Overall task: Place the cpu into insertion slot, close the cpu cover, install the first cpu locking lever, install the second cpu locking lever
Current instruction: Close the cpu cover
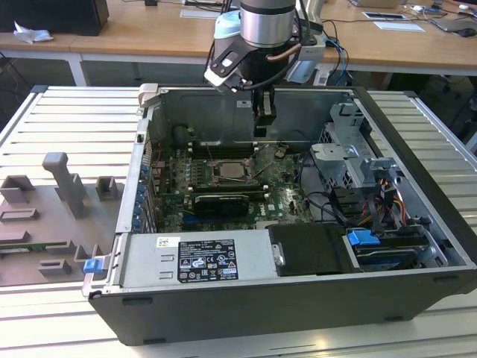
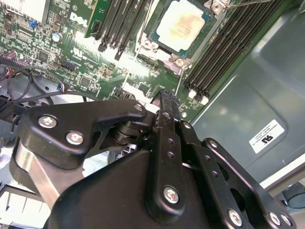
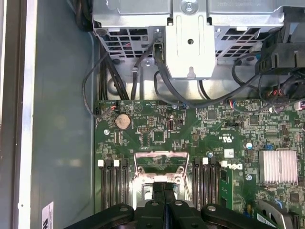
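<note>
Hovering above centre in the exterior view: gripper [image 1: 260, 131], fingers pressed together, holding nothing. Seated in slot [image 2: 152, 32], lower mid-frame there: cpu [image 2: 183, 24], cover [image 3: 161, 162] apparently raised. Probably light, rigid, fragile; take by edges.

1. I see the cpu [image 2: 182, 25] as a flat square chip, pale beige-gold face up, lying level in its socket.
2. The insertion slot [image 2: 153, 32] is a dark square socket with a silvery rim on the green motherboard [image 2: 90, 67], filled by the chip.
3. The cpu cover [image 3: 161, 155], a thin silvery windowed frame, stands swung up on its hinge, off the chip.
</note>
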You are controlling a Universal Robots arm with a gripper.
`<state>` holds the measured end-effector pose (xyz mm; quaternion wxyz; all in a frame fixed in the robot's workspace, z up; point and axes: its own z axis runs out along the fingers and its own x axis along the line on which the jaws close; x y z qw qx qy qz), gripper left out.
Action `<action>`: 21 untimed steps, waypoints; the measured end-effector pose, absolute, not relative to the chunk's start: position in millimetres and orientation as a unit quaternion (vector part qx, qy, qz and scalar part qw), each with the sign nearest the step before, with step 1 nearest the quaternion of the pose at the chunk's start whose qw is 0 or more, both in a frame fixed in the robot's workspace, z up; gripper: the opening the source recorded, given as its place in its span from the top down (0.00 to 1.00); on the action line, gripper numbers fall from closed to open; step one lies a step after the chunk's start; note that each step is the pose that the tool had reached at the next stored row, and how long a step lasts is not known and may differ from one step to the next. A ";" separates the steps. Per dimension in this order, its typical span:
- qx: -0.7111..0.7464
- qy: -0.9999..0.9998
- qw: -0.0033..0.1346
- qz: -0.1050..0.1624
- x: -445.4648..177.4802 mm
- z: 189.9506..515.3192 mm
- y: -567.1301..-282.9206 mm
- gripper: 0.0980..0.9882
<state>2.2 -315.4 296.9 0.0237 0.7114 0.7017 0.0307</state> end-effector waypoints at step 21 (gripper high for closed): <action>0.711 0.702 0.024 0.031 17.3 296.9 -314.3 0.99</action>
